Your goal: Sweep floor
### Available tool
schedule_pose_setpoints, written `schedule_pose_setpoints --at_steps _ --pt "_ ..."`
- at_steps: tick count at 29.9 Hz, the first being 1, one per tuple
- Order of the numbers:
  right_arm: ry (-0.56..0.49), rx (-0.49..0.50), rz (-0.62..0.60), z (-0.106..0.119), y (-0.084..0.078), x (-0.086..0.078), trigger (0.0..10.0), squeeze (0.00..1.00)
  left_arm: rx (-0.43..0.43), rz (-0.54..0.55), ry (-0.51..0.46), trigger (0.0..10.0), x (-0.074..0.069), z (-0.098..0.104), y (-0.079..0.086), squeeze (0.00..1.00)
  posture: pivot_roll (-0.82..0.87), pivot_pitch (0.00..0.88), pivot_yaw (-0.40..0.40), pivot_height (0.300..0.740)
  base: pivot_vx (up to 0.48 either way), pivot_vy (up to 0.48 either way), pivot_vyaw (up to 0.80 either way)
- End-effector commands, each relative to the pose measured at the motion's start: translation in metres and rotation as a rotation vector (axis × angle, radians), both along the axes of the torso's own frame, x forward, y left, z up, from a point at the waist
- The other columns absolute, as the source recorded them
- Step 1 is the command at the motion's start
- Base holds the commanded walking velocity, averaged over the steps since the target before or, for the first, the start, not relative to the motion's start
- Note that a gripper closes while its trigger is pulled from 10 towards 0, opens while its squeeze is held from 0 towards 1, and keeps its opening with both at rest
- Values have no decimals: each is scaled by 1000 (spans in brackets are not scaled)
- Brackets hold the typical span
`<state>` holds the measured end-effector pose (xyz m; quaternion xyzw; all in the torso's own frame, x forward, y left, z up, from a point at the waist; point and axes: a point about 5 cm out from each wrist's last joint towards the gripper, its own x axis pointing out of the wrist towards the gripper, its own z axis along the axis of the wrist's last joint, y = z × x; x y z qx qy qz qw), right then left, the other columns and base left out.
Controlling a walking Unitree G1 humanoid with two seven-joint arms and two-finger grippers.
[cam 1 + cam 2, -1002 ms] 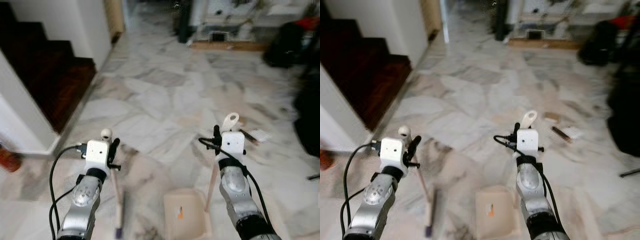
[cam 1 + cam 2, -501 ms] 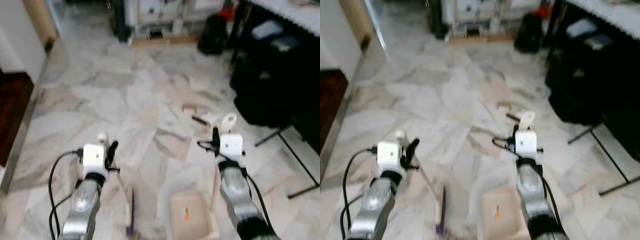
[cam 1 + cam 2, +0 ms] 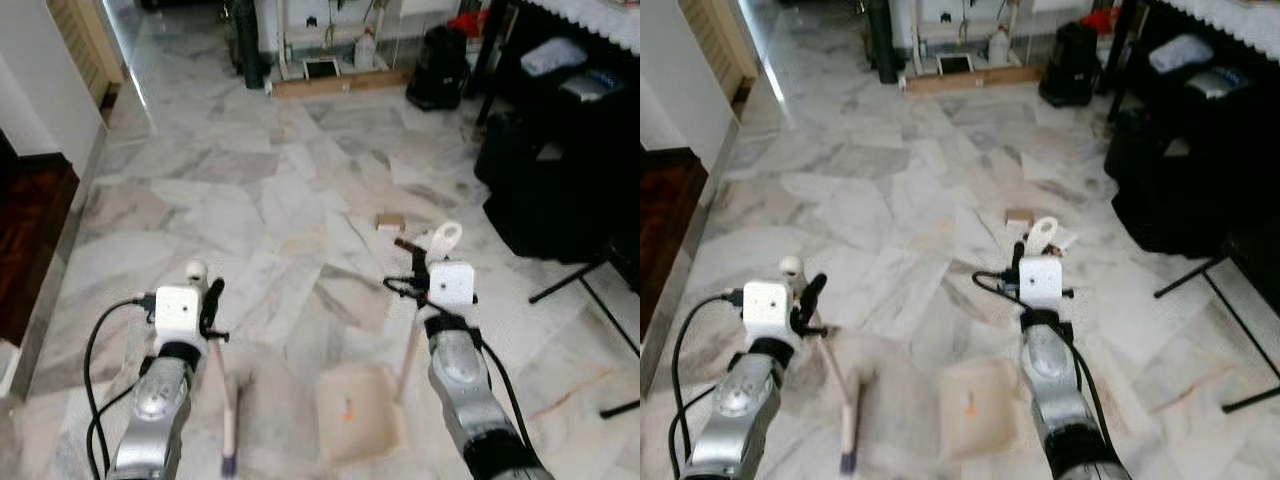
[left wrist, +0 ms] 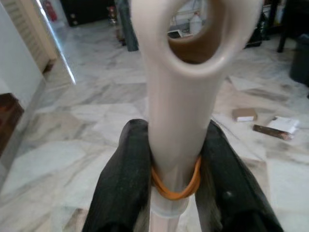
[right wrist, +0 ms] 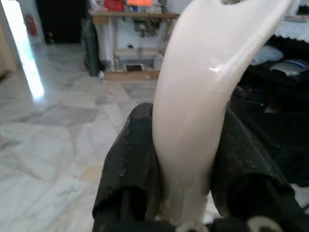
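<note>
On the marble floor, since a second ago the view has been turned from the stairs towards litter ahead, so sweeping is judged near. The dustpan is pinched by the right gripper, the broom by the left gripper

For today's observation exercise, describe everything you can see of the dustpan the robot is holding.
The dustpan is pale beige, apparently plastic, with a shallow square tray whose base sits on the marble floor between the robot's arms. A small orange mark shows inside the tray. Its long, thin handle rises at a slant to the right gripper, which is shut on it just below a flattened top end with a hanging hole. The broom stands apart, to its left.
</note>
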<state>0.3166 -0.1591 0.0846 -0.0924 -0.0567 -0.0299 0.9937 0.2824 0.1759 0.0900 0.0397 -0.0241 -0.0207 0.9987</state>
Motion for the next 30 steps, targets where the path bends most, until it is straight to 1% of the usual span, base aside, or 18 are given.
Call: schedule_pose_setpoints --at_steps 1,4,11,14,17,30 --pt "-43 -39 38 11 5 5 10000 0 3 -3 -52 10000 2 11 2 0 99 65 36 740 386 0 0" --pt "-40 -51 57 10 8 4 10000 0 2 -2 -52 10000 2 11 3 0 99 64 36 740 385 0 688" --pt "-37 -38 86 9 12 4 10000 0 1 -1 -53 10000 2 11 2 0 99 64 36 740 385 0 767" --pt "-39 -10 83 10 11 3 10000 0 0 -1 -53 10000 3 11 2 0 99 66 35 740 384 0 0" --pt "-40 -22 85 10 11 4 10000 0 0 -1 -52 10000 3 11 2 0 98 66 35 740 386 0 0" --pt "-40 -10 87 10 12 4 10000 0 4 0 -54 10000 3 11 2 0 100 65 35 740 389 0 0"
